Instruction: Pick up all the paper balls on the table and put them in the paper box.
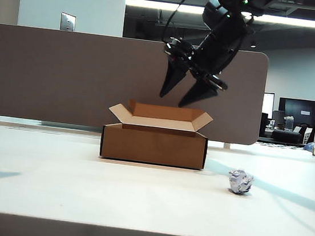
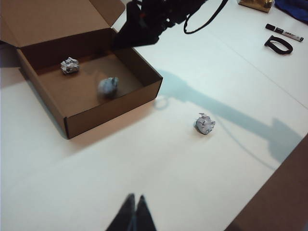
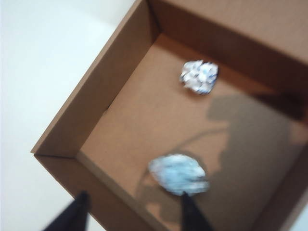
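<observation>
The brown paper box stands open in the middle of the white table. My right gripper hangs above it, open, with nothing between its fingers. Under it, inside the box, is a blurred paper ball, and a second paper ball lies near a far wall. The left wrist view shows both balls in the box, one sharp and one blurred. A third paper ball rests on the table to the right of the box. My left gripper is shut and empty, well above the table and off to the left of the box.
A grey partition panel runs behind the box. In the left wrist view a marker pen and a black loop-shaped object lie on the table beyond the box. The right arm's shadow falls across the table by the loose ball.
</observation>
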Controlling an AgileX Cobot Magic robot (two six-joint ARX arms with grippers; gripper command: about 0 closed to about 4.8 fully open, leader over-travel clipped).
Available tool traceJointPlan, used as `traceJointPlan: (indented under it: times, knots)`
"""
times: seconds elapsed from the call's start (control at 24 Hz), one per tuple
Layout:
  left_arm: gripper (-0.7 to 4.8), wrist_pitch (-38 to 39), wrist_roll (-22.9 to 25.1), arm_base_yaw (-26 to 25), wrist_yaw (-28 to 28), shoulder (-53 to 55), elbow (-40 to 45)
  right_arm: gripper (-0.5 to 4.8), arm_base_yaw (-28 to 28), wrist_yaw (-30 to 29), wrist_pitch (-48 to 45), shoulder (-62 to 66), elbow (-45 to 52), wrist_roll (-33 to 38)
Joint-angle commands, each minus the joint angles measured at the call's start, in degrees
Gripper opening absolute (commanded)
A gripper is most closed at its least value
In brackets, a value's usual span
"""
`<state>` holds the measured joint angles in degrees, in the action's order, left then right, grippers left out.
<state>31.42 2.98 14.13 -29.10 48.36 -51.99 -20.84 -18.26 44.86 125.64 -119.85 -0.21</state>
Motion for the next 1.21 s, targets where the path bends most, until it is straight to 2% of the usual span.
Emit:
traceJointPlan:
  times: [0.04, 0.25, 0.5, 0.67, 0.92, 0.96, 1.04, 1.17, 1.21]
  knots:
    - [-0.01, 0.8, 0.1, 0.0, 0.0, -0.1, -0.1, 2.74, -0.1, 4.0, 2.3, -2.3, -0.4, -1.6]
    - [-0.02, 1.6, 0.2, 0.0, -0.1, -0.1, -0.1, 2.74, -0.1, 15.3, 16.4, -6.7, -0.4, -3.2]
    - [-0.01, 2.4, 0.0, 0.0, -0.1, -0.1, -0.1, 2.74, -0.1, 16.2, 27.3, -10.0, 0.1, -3.2]
    - [-0.02, 4.4, 0.1, 0.2, -0.1, -0.2, -0.1, 2.74, -0.2, 16.2, 31.0, -14.7, 7.3, -2.8]
    - [-0.02, 4.7, 0.1, 0.2, -0.1, -1.3, -0.1, 2.72, -0.2, 16.2, 31.3, -20.6, 19.5, -2.9]
    - [-0.02, 5.0, 0.1, 0.2, -0.1, -1.6, -0.1, 2.48, -0.2, 16.2, 30.9, -22.8, 22.9, -2.9]
    - [-0.02, 5.0, 0.1, 0.2, -0.1, -1.9, -0.1, 2.41, -0.2, 15.9, 29.8, -25.4, 25.9, -2.8]
    - [-0.02, 5.2, 0.1, 0.2, -0.1, -2.6, -0.1, 2.41, -0.3, 15.6, 25.9, -31.9, 30.5, -2.8]
    - [-0.02, 5.4, 0.1, 0.2, 0.0, -3.0, -0.1, 2.42, -0.4, 16.4, 21.9, -36.5, 33.0, -2.8]
